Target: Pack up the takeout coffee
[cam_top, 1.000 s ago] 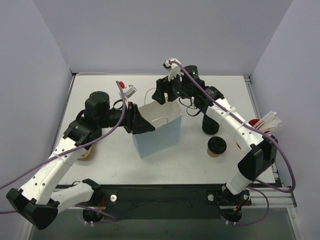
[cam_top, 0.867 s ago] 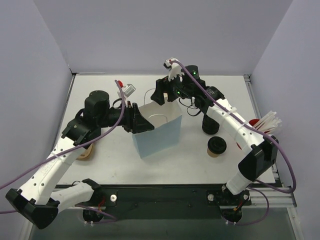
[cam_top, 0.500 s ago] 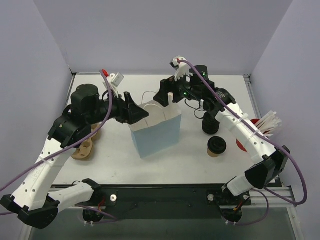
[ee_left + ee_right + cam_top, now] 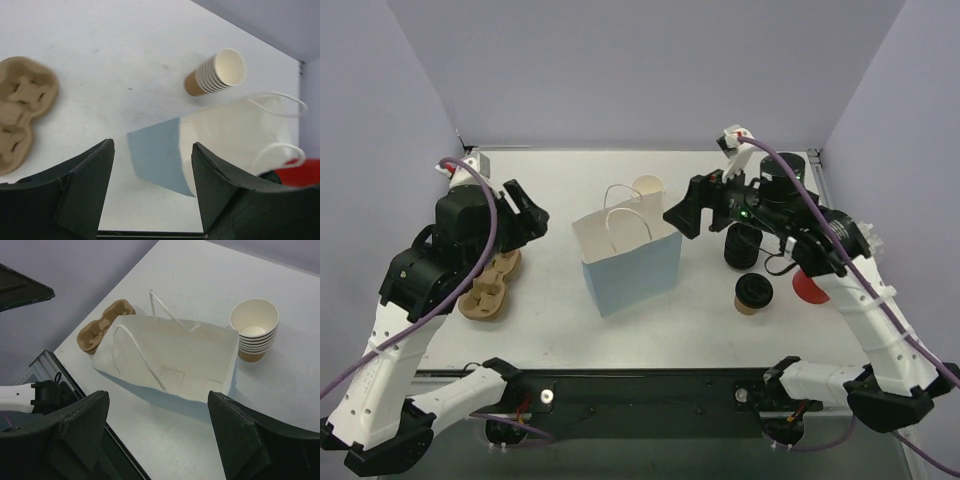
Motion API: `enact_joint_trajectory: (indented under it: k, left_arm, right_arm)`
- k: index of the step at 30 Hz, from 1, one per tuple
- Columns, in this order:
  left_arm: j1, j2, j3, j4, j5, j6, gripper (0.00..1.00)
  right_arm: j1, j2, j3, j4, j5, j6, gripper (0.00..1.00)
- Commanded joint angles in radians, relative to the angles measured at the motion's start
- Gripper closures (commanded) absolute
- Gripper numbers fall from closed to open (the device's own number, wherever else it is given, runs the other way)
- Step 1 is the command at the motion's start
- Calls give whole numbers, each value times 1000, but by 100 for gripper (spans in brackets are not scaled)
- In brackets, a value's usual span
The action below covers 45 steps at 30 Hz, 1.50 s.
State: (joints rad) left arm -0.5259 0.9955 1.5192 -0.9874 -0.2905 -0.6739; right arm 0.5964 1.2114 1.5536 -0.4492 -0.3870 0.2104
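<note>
The takeout coffee [image 4: 753, 291], a tan cup with a black lid, stands on the table to the right of the bag; the left wrist view shows part of its lid. A light-blue paper bag [image 4: 632, 262], white inside, stands open in the middle and also shows in the left wrist view [image 4: 227, 140] and the right wrist view [image 4: 175, 365]. My left gripper [image 4: 524, 209] is open and empty, raised to the left of the bag [image 4: 152, 145]. My right gripper [image 4: 684, 205] is open and empty, raised to the right of the bag's mouth [image 4: 157, 395].
A stack of lidless tan cups [image 4: 647, 186] stands behind the bag [image 4: 217, 72] [image 4: 255, 327]. A stack of black lids [image 4: 743, 244] stands by the coffee. A brown cup carrier [image 4: 490, 286] lies at the left [image 4: 102, 330]. A red object [image 4: 807, 286] sits at the right.
Both grippers have drawn back from the bag's rim, the left one to the left and the right one to the right. The bag stands open by itself.
</note>
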Motion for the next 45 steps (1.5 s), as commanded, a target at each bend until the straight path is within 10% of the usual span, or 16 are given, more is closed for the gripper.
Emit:
enact_joint_trajectory:
  k: [1, 14, 45]
  left_arm:
    - [88, 29, 18, -259, -309, -238, 27]
    - [587, 121, -272, -246, -67, -527, 34]
    - [626, 543, -242, -149, -165, -633, 31]
  right_arm:
    - [3, -142, -29, -137, 63, 122, 19]
    - [8, -371, -205, -155, 60, 150, 22]
    - [51, -181, -159, -157, 109, 43, 22]
